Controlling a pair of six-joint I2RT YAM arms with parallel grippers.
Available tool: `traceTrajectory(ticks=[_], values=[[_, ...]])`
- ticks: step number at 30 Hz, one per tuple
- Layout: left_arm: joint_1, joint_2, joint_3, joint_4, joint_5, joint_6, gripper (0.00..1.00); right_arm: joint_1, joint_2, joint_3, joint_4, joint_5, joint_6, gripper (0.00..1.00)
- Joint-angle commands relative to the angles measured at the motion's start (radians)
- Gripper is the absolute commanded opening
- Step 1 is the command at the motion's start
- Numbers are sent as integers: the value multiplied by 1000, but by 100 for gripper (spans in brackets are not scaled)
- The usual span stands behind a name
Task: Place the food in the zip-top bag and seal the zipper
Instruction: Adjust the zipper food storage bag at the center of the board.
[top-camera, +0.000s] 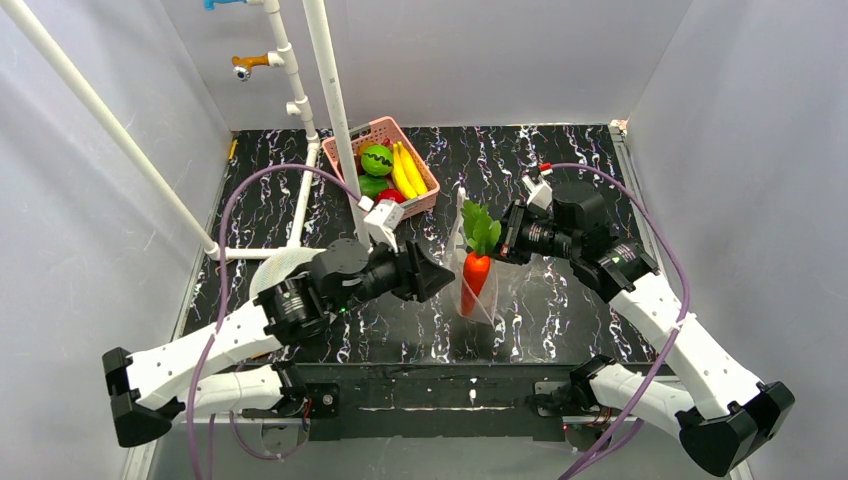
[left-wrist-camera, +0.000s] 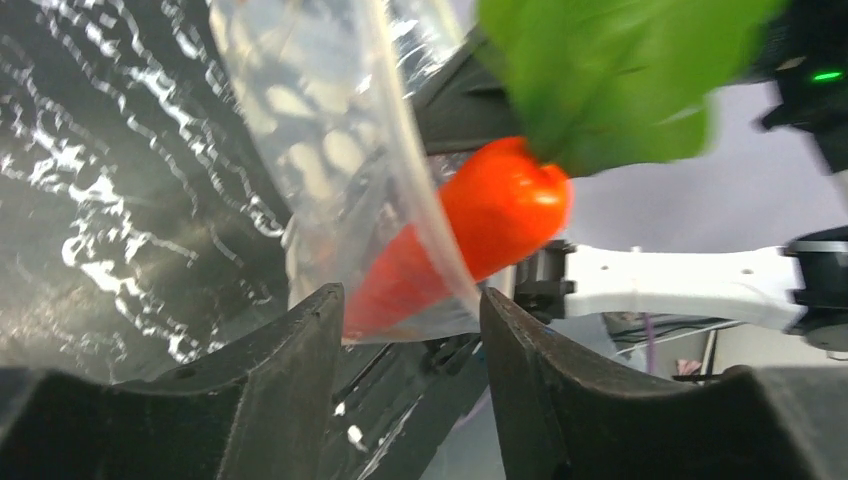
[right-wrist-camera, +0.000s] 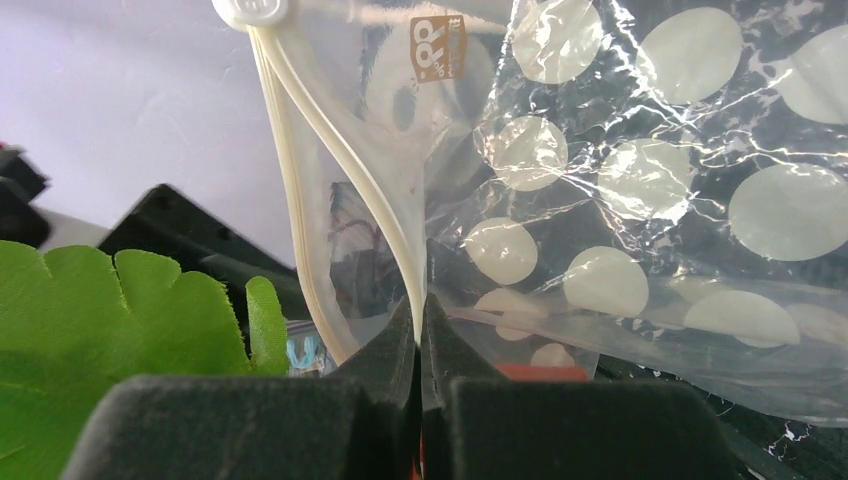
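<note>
Left wrist: carrot (left-wrist-camera: 490, 215) in bag (left-wrist-camera: 320, 130) just beyond left gripper (left-wrist-camera: 412, 300).

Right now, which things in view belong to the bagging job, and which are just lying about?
Job: zip-top bag, zipper, carrot.
Lying about: pink basket, bananas, green fruit, red piece, white pipes, orange valve.

The right gripper (right-wrist-camera: 421, 315) has its 2 black padded fingers (right-wrist-camera: 250, 420) pinched together on the cream press-seal zipper strip (right-wrist-camera: 330, 190) of the clear, crinkly, pale-dotted zip-top bag (right-wrist-camera: 640, 230). Green fabric leaves (right-wrist-camera: 110, 330) fill the lower left.
</note>
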Motion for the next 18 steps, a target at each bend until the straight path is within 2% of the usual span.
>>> traceTrajectory(ticks=[1,5,7,11,16,18], values=[[-8,55,45,-96,-54,-45,55,1,-5,34,34,-7,-8,1],[-10,90,82,-114,-161,-45,68,2,-8,21,29,-2,-20,1],[-12,98,89,-113,-210,-38,70,2,-8,18,22,5,-24,1],[-15,118,121,-106,-214,-9,74,8,-13,6,10,24,-41,1],[-17,126,133,-104,-243,-23,75,13,-9,0,3,40,-55,1],[-18,140,142,-100,-289,-27,68,17,-9,-10,15,46,-58,1]])
